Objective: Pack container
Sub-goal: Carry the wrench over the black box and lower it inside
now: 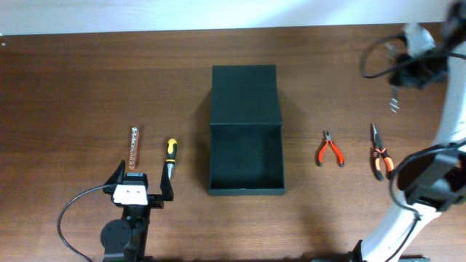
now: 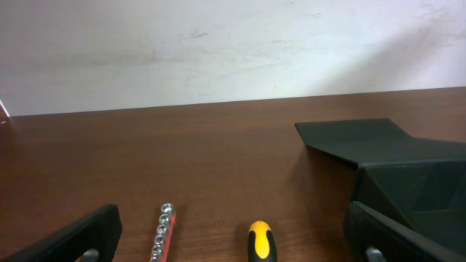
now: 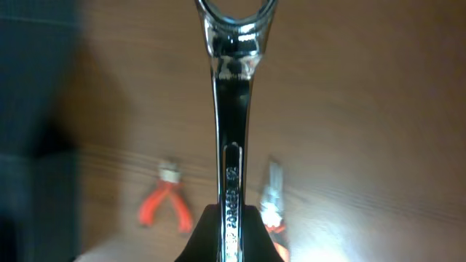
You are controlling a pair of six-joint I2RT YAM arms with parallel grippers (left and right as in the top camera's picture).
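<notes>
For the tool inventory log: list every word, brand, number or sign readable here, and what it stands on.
Only one word can be read in any view.
Chrome steel wrench: "FORGED" stamped on its shank, the other marks too blurred to read.
Matte black rectangular box, yellow-and-black screwdriver, red socket rail, orange-handled pliers, orange-and-black pliers: no markings visible.

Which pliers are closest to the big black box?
The short pliers with plain orange handles; the orange-and-black pair lies farther from the container.
</notes>
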